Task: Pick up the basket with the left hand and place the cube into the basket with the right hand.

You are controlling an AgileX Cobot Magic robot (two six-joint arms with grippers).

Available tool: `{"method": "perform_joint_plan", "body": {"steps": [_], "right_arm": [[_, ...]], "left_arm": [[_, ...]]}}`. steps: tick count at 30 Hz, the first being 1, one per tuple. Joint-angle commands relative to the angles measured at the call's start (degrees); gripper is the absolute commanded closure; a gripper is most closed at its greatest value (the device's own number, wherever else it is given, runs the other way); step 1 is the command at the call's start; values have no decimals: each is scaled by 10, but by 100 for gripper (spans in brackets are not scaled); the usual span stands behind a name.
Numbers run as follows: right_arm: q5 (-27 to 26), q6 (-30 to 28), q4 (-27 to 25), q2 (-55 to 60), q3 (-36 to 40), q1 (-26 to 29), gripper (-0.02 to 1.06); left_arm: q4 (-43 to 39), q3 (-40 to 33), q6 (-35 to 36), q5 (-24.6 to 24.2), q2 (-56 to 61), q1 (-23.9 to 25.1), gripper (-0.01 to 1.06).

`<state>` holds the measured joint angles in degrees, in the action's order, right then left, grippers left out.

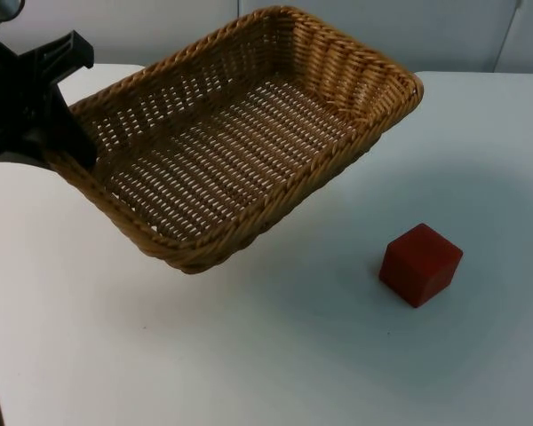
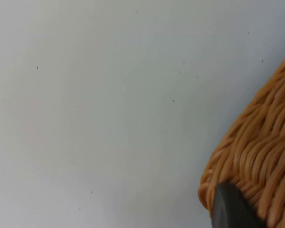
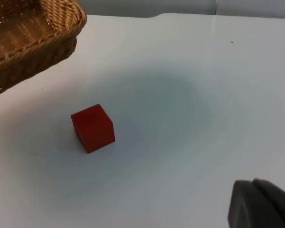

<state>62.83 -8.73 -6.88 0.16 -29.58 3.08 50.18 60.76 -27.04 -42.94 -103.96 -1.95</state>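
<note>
A woven wicker basket [image 1: 329, 62] hangs tilted above the table at the upper left, its inside bare. My left gripper [image 1: 64, 153] is shut on its left rim; the left wrist view has a black fingertip [image 2: 232, 209] pressed against the basket's weave [image 2: 261, 152]. A red cube [image 1: 420, 264] rests on the white table to the lower right of the basket, apart from it. In the right wrist view the cube [image 3: 93, 128] lies some way ahead of my right gripper [image 3: 259, 206], with the basket's corner [image 3: 33, 38] beyond it.
The white table top [image 1: 266, 355] stretches around the cube and under the basket. A grey partition wall [image 1: 462, 31] closes the table's far edge.
</note>
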Motion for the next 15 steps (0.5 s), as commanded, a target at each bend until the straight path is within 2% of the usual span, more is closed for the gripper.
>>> {"method": "perform_joint_plan", "body": {"steps": [1,3,6,8,9,12,13,15], "right_arm": [[-10,12,18,30,3,4,105],[-9,12,18,56,3,4,105],[-27,12,17,187,-8,4,105],[-33,12,17,208,-11,4,105],[-57,12,11,270,-23,4,105],[-81,4,-42,378,-58,4,105],[-81,4,-42,378,-58,4,105],[-73,-44,-99,443,-79,4,104]], "left_arm": [[17,7,3,-2,10,3,105],[17,7,3,-2,10,3,105],[17,7,3,-2,10,3,105],[17,7,3,-2,10,3,105],[17,7,3,-2,10,3,105],[17,7,3,-2,10,3,105],[17,7,3,-2,10,3,105],[17,7,3,-2,10,3,105]]}}
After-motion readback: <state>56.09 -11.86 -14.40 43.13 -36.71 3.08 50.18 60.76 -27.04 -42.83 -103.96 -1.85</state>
